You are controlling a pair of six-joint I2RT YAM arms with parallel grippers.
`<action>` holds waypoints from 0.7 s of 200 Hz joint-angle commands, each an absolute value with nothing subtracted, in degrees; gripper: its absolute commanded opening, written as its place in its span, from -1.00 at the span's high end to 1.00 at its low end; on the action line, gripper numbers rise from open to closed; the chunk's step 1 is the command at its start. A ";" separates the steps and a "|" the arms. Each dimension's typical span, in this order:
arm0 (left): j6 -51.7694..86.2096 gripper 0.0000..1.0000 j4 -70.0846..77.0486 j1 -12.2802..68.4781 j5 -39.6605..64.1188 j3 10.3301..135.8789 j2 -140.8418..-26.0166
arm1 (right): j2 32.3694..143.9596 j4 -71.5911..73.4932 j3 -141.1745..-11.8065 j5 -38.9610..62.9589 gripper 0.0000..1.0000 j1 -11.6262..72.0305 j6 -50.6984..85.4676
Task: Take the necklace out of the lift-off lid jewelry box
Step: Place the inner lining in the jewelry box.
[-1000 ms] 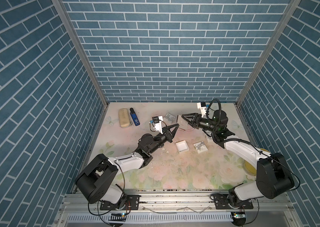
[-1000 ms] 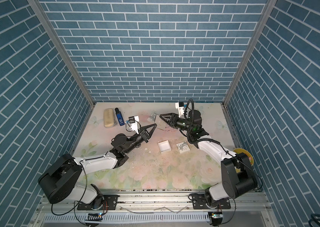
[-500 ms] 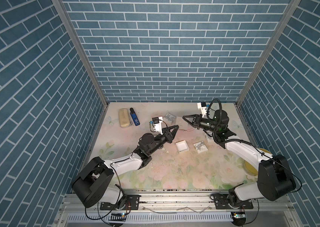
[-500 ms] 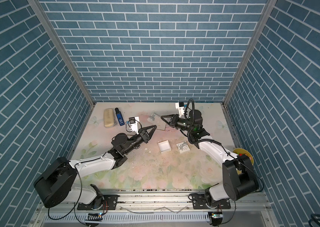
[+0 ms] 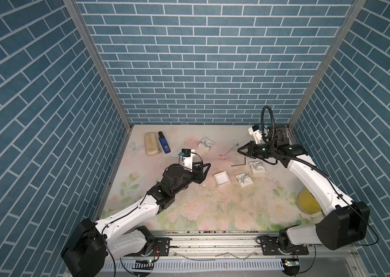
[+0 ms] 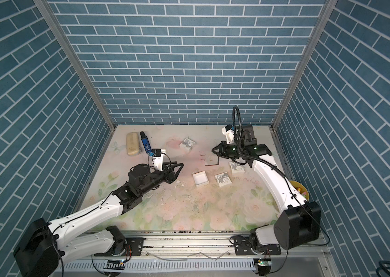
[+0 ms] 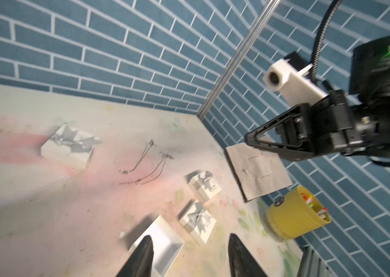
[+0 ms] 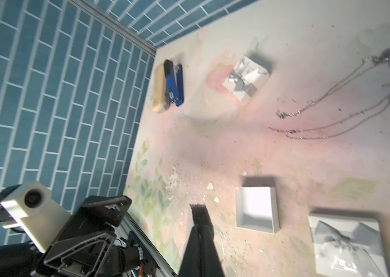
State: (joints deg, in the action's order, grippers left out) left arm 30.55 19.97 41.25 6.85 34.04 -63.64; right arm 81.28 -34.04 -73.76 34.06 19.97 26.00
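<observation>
Centre of the mat in the top views: open jewelry box (image 5: 222,178), white inside, nothing in it. Just right of it lies a bow-print lid (image 5: 244,178), flat, close to the box but apart; could be a shut box, can't tell.

The necklace (image 7: 140,161) is out on the mat, above and slightly right of the box in the top frames and well apart from it. A second necklace (image 7: 153,170) lies beside it.

My left gripper (image 5: 207,166) is left of the box, jaws apart, nothing between them, not touching the box. My right gripper (image 5: 239,150) is right of the necklaces, up off the mat. Its jaws are closed on a corner of a tan slit card (image 7: 258,170), which hangs below them.

The near bow-print box (image 5: 257,167) is just below my right gripper in frame. The far bow-print box (image 5: 206,144) is upper centre of the mat. A tan case (image 5: 152,144) and a blue device (image 5: 164,142) sit side by side at the mat's upper left, and a yellow tub (image 5: 307,201) is at its right edge.
</observation>
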 commanded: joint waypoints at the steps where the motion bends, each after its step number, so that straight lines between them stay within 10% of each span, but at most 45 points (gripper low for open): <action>1: 27.86 -0.05 7.74 41.11 5.92 35.12 -66.68 | 85.70 -45.50 -75.31 30.13 1.00 21.80 17.34; 140: 36.91 0.19 20.60 40.98 16.56 39.35 -90.97 | 104.49 -46.01 -83.95 31.38 1.00 26.89 5.33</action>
State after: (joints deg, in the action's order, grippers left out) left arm 35.75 17.23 41.23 15.33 37.52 -89.36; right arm 103.20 -48.14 -83.00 31.70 26.52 10.50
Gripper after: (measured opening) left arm 0.416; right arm 0.042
